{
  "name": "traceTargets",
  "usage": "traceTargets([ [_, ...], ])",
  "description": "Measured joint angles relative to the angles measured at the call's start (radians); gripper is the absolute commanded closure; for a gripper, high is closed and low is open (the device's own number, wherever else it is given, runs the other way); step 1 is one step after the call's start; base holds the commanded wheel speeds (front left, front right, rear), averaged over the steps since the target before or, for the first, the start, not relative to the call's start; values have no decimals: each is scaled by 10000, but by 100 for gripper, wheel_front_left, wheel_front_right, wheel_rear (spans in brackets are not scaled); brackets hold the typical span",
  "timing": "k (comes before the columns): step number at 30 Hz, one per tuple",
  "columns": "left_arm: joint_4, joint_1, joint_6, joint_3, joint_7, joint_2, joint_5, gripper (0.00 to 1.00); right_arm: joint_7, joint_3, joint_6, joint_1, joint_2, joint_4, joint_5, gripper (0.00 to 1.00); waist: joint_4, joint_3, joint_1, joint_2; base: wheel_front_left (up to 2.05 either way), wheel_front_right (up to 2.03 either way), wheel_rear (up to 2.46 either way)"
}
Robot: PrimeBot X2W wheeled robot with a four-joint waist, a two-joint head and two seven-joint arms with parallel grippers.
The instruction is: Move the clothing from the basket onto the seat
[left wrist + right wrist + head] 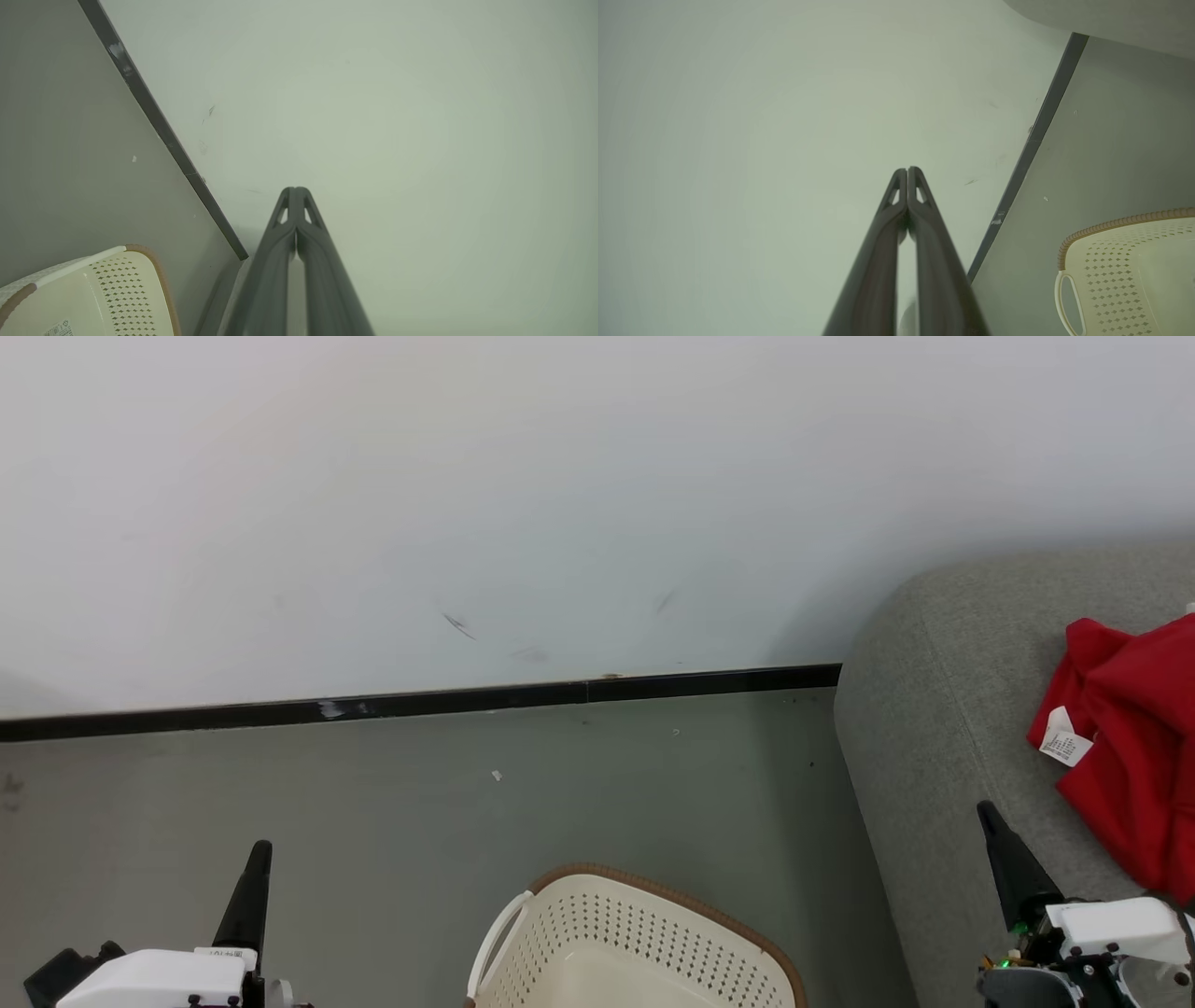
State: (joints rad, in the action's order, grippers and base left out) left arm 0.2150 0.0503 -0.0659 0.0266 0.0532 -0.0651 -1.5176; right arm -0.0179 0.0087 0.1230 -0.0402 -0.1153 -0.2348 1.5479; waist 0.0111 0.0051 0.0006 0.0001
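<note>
Left gripper (259,857) low-left and right gripper (991,823) low-right in head view, dark fingers pointing up. Basket (644,933) sits on the floor (560,784) btwn them. Red clothing (1134,747) w/ a white tag (1064,742) lies on the seat (934,728) — far right. Left wrist view: fingers (275,266) pressed together, tips touching, basket at lower left w/ a label (58,329) in its bottom. Right wrist view: fingers (934,261) together too — basket lower right.

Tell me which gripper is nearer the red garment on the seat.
Right. In the head view the right gripper is beside the red garment, over the seat; the left gripper is beyond the basket, over the floor.
</note>
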Motion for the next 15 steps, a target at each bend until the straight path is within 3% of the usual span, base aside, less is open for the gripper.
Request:
traceTargets([
  [11, 54, 19, -165, 276, 341, 109, -1020, 100, 244, -163, 2, -126, -88, -203, 1588, 100, -110, -60, -1, 0, 0, 0, 0],
  [15, 69, 29, -165, 280, 343, 123, -1099, 100, 257, -171, 2, -149, -90, -253, 1613, 100, -110, -59, -1, 0, 0, 0, 0],
])
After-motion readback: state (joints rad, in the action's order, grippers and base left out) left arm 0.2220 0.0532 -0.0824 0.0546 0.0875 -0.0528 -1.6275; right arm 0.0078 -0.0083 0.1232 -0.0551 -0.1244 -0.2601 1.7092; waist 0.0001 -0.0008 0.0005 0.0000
